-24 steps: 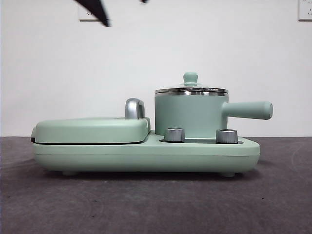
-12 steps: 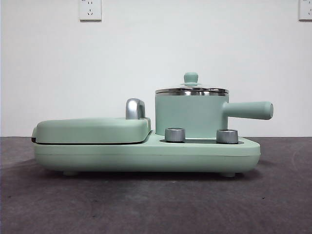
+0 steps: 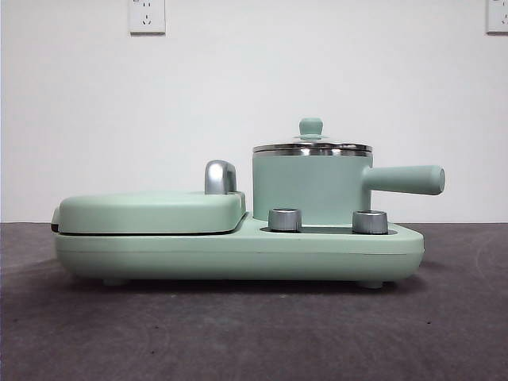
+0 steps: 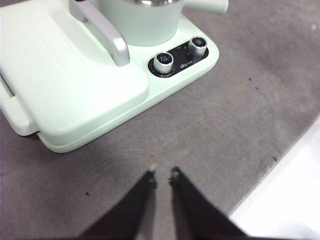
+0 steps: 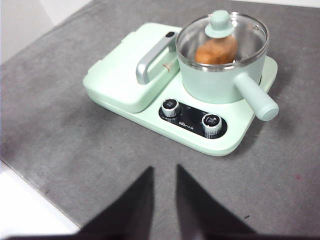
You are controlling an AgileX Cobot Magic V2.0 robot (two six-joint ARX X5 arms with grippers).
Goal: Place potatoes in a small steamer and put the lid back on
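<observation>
The small steamer [image 3: 309,190], a mint-green pot with a stubby side handle, stands on the right of the mint-green cooker base [image 3: 238,254]. The glass lid [image 3: 311,148] with its green knob sits on the pot. In the right wrist view the orange-brown potato [image 5: 216,50] lies inside the steamer [image 5: 215,82] under the lid [image 5: 222,30]. My right gripper [image 5: 164,171] hangs shut and empty over the table, well short of the cooker. My left gripper [image 4: 163,174] is shut and empty over bare table near the griddle side. The steamer [image 4: 142,20] shows partly in the left wrist view.
The flat griddle cover [image 3: 151,210] with its chrome handle [image 3: 218,176] fills the base's left half. Two steel dials [image 3: 285,219] sit in front of the pot. The grey table's edge [image 4: 280,165] runs close to the left gripper.
A black arm tip at the top left of the front view has drawn back out of the picture. The cooker, pot and lid have not moved.
</observation>
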